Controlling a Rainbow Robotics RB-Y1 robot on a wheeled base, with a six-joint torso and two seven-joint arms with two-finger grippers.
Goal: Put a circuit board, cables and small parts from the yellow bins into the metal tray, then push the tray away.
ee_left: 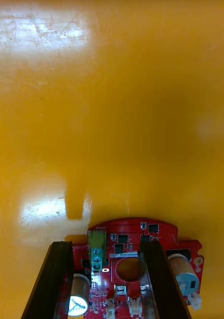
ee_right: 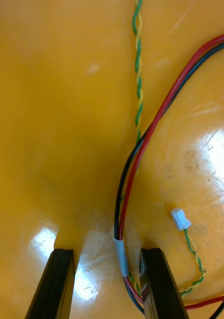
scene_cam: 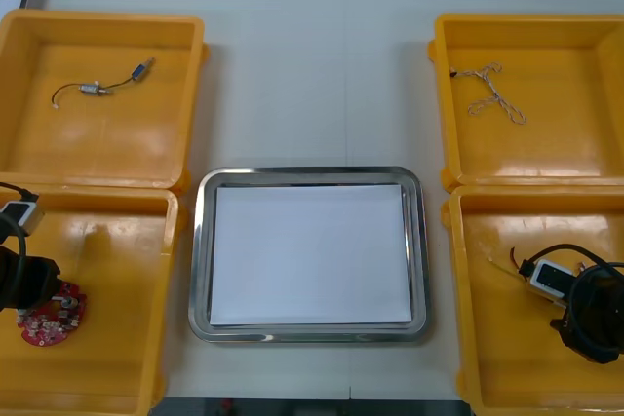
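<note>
Spread and empty, left end effector (ee_left: 107,246) straddles the red circuit board (ee_left: 159,235), right end effector (ee_right: 108,251) the red-and-black cable (ee_right: 119,214): centre before closing.

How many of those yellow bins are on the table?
4: the far left bin, the near left bin with the left hand at a board, the far right bin, and the near right bin with the right hand at cables.
</note>
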